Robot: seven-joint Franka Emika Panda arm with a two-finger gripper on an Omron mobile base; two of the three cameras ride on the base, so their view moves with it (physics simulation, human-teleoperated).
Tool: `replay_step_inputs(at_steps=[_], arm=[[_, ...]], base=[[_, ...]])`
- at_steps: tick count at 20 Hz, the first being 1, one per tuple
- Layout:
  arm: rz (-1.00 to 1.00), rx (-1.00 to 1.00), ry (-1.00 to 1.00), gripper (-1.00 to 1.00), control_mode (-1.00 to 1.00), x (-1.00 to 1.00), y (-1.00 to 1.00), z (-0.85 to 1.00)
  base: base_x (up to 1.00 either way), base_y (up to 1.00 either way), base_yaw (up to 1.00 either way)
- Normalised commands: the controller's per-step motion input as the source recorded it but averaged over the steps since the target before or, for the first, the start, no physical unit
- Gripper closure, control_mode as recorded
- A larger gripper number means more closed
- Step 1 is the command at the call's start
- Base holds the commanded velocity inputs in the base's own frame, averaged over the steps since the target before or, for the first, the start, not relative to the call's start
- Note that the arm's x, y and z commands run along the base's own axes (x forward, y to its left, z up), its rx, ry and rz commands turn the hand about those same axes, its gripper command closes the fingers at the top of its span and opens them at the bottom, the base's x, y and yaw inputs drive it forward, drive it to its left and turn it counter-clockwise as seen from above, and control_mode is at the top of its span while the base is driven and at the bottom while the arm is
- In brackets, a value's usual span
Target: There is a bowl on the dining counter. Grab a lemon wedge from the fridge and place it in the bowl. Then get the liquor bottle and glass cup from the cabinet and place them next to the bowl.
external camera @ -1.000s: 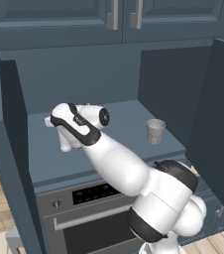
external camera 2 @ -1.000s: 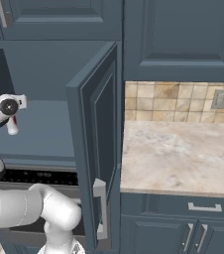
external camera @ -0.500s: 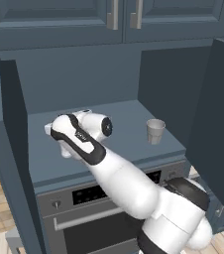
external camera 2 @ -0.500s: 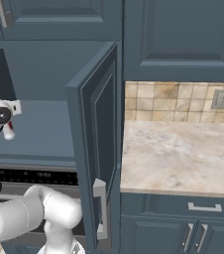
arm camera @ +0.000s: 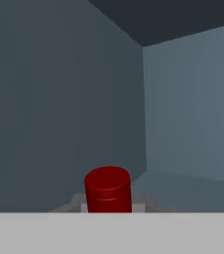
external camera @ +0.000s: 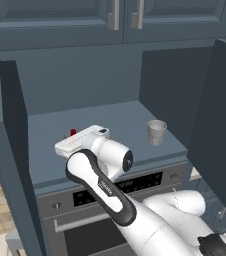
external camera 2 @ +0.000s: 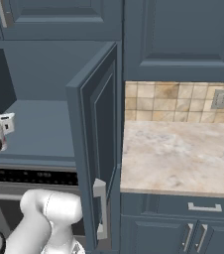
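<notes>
I have the gripper pinched on the bottle, its red cap rising between the fingers. My arm has swung lower and toward the shelf's front-left edge, so the bottle is moving forward over the shelf. The cup waits near the right edge.

The open cabinet is faced from the left base view, down over the arm. From the right base view, its door is seen edge-on at frame centre, with the table at right. The cabinet's inner corner is viewed closely from the hand view.
</notes>
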Motion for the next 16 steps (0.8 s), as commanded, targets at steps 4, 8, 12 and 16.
replay_step_inputs(at_steps=[4,8,12,16], arm=[[0.0,0.09,0.09,1.0,-1.0,-0.54,-0.5,0.73],[0.0,0.08,0.21,1.0,-1.0,-0.4,-0.38,0.71],[0.0,0.04,0.18,1.0,-1.0,-0.56,-0.23,0.6],[0.0,0.02,0.13,1.0,-1.0,-0.75,-0.12,0.3]], base=[[0.0,0.0,0.0],[0.0,0.0,0.0],[0.0,0.0,0.0],[0.0,0.0,0.0]])
